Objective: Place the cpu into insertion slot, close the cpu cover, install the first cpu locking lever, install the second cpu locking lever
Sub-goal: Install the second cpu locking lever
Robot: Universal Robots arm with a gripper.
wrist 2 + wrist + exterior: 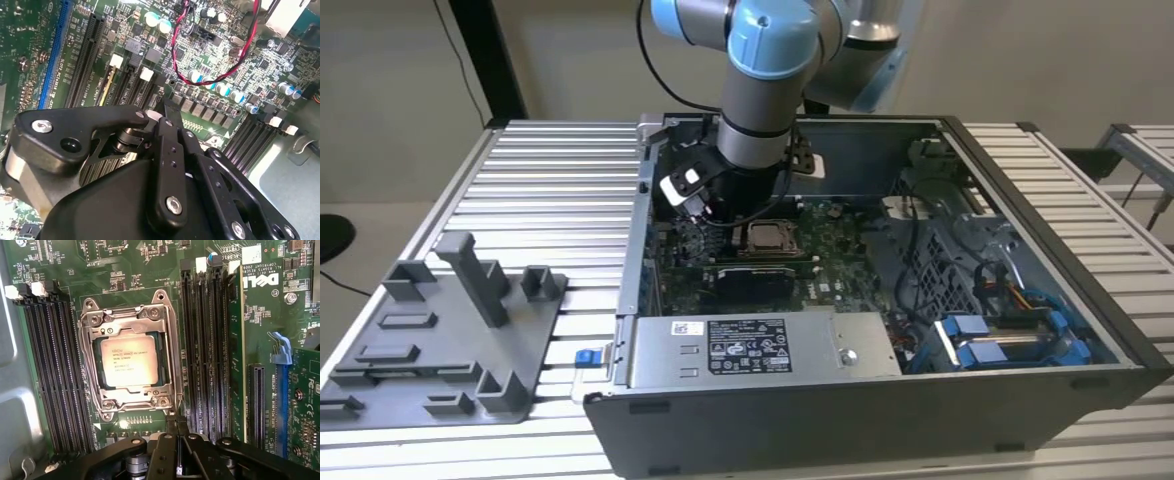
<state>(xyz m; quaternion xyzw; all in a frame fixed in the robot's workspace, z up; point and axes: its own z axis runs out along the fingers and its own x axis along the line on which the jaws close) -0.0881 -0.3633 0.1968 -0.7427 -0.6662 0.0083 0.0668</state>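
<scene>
Silver-grey cpu (pixel 128 361) lies flat in the insertion slot (pixel 98 371), face up, with the cpu cover (pixel 127 326) framing it.
Gripper (pixel 176 426) hangs just beside the socket's edge, fingertips pressed together on nothing; dark memory slots (pixel 50 370) flank the socket closely on two sides; in the exterior view the socket (pixel 767 238) sits mid-board inside the open computer case (pixel 1067 395), arm (pixel 758 100) reaching down between the case walls.

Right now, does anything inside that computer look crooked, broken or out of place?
Nothing stands out. The cpu lies flat and square in the insertion slot, with the cpu cover down around it. The gripper sits just beside the socket's edge. No loose parts or damage show on the green board.
</scene>
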